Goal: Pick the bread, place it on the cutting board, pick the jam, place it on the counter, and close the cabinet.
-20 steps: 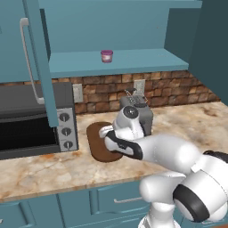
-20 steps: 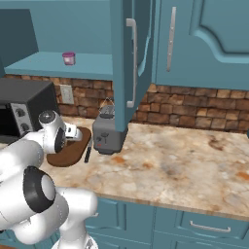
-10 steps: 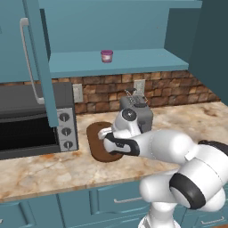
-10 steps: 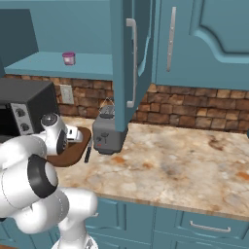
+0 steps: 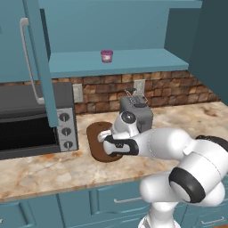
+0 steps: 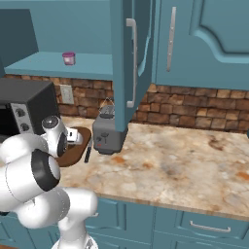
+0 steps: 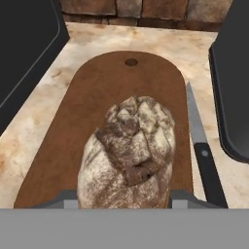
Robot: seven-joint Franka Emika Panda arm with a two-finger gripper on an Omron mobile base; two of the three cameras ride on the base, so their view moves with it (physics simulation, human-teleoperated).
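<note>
The gripper (image 7: 124, 202) is clamped on the bread (image 7: 127, 153) just above the cutting board (image 7: 73, 146), so placing looks nearly done, while the jam (image 5: 106, 55) sits on the shelf of the open cabinet (image 6: 127, 63), not yet on the counter (image 6: 165, 163).
</note>
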